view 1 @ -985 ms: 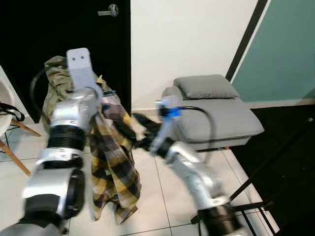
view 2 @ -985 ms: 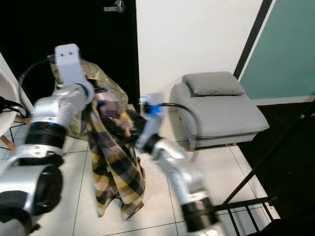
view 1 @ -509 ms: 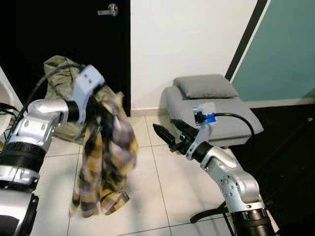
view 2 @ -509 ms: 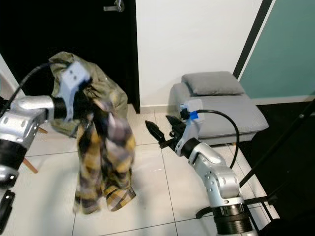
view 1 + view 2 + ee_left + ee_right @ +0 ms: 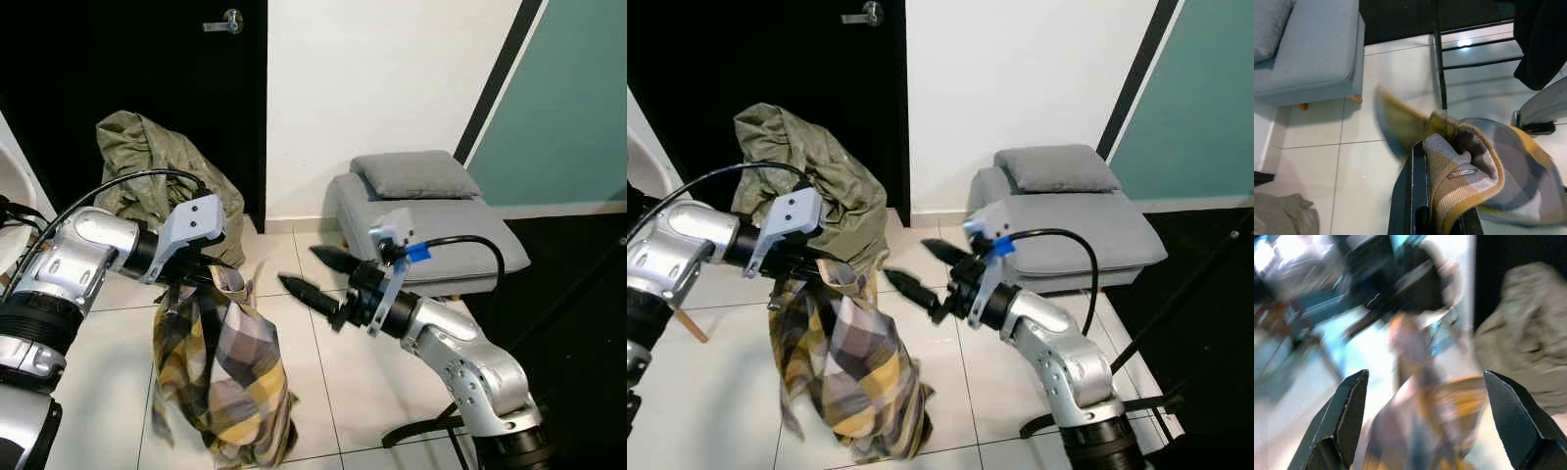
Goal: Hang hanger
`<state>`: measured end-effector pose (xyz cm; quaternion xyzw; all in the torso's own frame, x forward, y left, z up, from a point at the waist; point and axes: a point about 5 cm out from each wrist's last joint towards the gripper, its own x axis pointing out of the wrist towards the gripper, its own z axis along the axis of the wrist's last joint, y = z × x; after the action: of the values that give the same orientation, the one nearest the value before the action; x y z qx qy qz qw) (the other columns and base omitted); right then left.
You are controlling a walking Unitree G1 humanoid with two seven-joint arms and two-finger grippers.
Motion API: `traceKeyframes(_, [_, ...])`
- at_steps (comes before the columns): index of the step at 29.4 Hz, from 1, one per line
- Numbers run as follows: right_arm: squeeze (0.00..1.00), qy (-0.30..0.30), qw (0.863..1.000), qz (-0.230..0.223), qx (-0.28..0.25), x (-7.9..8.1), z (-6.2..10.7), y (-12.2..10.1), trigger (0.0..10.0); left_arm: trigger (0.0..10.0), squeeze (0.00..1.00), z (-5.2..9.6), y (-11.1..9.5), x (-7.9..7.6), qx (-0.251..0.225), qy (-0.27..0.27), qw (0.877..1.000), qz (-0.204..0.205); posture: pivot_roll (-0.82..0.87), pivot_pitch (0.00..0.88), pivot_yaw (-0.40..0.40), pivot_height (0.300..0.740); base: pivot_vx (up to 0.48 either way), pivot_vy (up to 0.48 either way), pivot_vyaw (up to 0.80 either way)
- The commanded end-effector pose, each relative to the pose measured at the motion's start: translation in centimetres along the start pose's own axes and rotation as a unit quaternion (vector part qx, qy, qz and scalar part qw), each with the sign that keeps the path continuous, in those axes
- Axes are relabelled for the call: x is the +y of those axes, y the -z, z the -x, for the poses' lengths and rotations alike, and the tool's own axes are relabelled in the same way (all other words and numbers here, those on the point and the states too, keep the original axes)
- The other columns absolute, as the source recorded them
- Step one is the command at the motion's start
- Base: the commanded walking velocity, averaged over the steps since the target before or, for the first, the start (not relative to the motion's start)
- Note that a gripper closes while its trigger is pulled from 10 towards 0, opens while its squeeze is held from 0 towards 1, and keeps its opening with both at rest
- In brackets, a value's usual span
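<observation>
Holding: left gripper [image 5: 186, 284] pinches the collar of the plaid shirt [image 5: 220, 377], fingers pressed on the fabric so the garment hangs free above the tiled floor [image 5: 323, 392].
Reaching: right gripper [image 5: 312, 276] points left toward the shirt, fingers spread wide, apparently ready to steady it.
Hanger: not discernible; presumably inside the collar.
Background: olive jacket [image 5: 147, 162] heaped at far left; grey ottoman [image 5: 431, 220] at far right.
Rack: black frame [image 5: 1442, 54] near right, the likely hanging place.
</observation>
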<state>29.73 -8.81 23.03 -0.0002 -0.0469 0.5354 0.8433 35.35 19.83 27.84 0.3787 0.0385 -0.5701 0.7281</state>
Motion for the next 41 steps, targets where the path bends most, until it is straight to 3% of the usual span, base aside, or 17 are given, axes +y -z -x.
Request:
traceKeyframes(1, [1.00,-0.059,0.997,0.003,0.040,1.4,-0.3,0.6,10.0,0.0,0.00,0.8,-0.6,0.7,0.008,-0.015,1.000,-0.024,0.01,0.217,-0.026,0.740,0.000,0.000,0.00])
traceKeyframes(5, [1.00,-0.121,0.989,-0.006,0.080,2.6,-0.3,1.1,10.0,0.0,0.00,0.9,-0.8,0.9,0.013,-0.016,0.999,-0.032,0.02,0.219,-0.024,0.740,0.000,0.000,0.00])
traceKeyframes(8, [1.00,-0.187,0.974,-0.042,0.120,4.1,-0.3,1.7,10.0,0.0,0.00,0.7,-1.1,1.1,0.007,-0.015,0.999,-0.037,0.01,0.222,-0.022,0.740,0.000,0.000,0.00])
traceKeyframes(11, [1.00,-0.190,0.972,-0.054,0.126,4.3,-0.8,2.1,10.0,0.0,0.00,0.5,-1.5,1.2,0.000,-0.011,0.999,-0.039,0.01,0.226,-0.022,0.740,0.000,0.000,0.00])
traceKeyframes(15, [1.00,-0.136,0.980,-0.062,0.128,4.0,-3.4,3.8,10.0,0.0,0.00,0.0,-2.4,1.5,-0.016,0.000,0.999,-0.052,0.01,0.234,-0.020,0.740,0.000,0.000,0.00])
traceKeyframes(17, [1.00,-0.136,0.980,-0.062,0.128,4.0,-3.4,3.8,10.0,0.0,0.00,0.0,-2.4,1.5,-0.016,0.000,0.999,-0.052,0.01,0.234,-0.020,0.740,0.000,0.000,0.00])
traceKeyframes(21, [1.00,-0.073,0.983,-0.068,0.152,3.4,-6.0,6.2,10.0,0.0,0.00,-0.1,-3.5,1.9,-0.036,0.007,0.997,-0.061,0.01,0.240,-0.022,0.740,0.000,0.000,0.00])
traceKeyframes(29, [1.00,0.016,0.984,-0.061,0.165,1.8,-7.1,6.8,10.0,0.0,0.00,0.1,-4.2,1.9,-0.039,0.021,0.997,-0.067,0.02,0.244,-0.025,0.740,0.000,0.000,0.00])
traceKeyframes(31, [1.00,0.046,0.986,-0.063,0.149,1.0,-7.2,5.8,10.0,0.0,0.00,0.2,-4.3,2.0,-0.031,0.024,0.997,-0.069,0.02,0.249,-0.024,0.740,0.000,0.000,0.00])
traceKeyframes(35, [0.98,0.052,0.987,-0.071,0.136,0.7,-6.9,4.9,10.0,0.0,0.00,0.4,-4.3,2.0,-0.026,0.023,0.997,-0.071,0.02,0.251,-0.022,0.740,0.000,0.000,0.00])
traceKeyframes(36, [0.64,0.055,0.987,-0.080,0.127,0.5,-6.5,4.5,10.0,0.0,0.00,0.5,-4.3,2.0,-0.025,0.022,0.997,-0.072,0.02,0.255,-0.022,0.740,0.000,0.000,0.00])
traceKeyframes(37, [0.64,0.055,0.987,-0.080,0.127,0.5,-6.5,4.5,10.0,0.0,0.00,0.5,-4.3,2.0,-0.025,0.022,0.997,-0.072,0.02,0.255,-0.022,0.740,0.000,0.000,0.00])
traceKeyframes(38, [1.00,0.060,0.987,-0.105,0.106,-0.2,-5.2,3.8,10.0,0.0,0.00,0.6,-4.4,2.0,-0.028,0.023,0.997,-0.073,0.02,0.258,-0.020,0.740,0.000,0.000,0.00])
traceKeyframes(41, [1.00,0.060,0.987,-0.116,0.098,-0.4,-4.6,3.6,10.0,0.0,0.00,0.6,-4.4,2.0,-0.031,0.024,0.997,-0.074,0.02,0.258,-0.020,0.740,0.000,0.000,0.00])
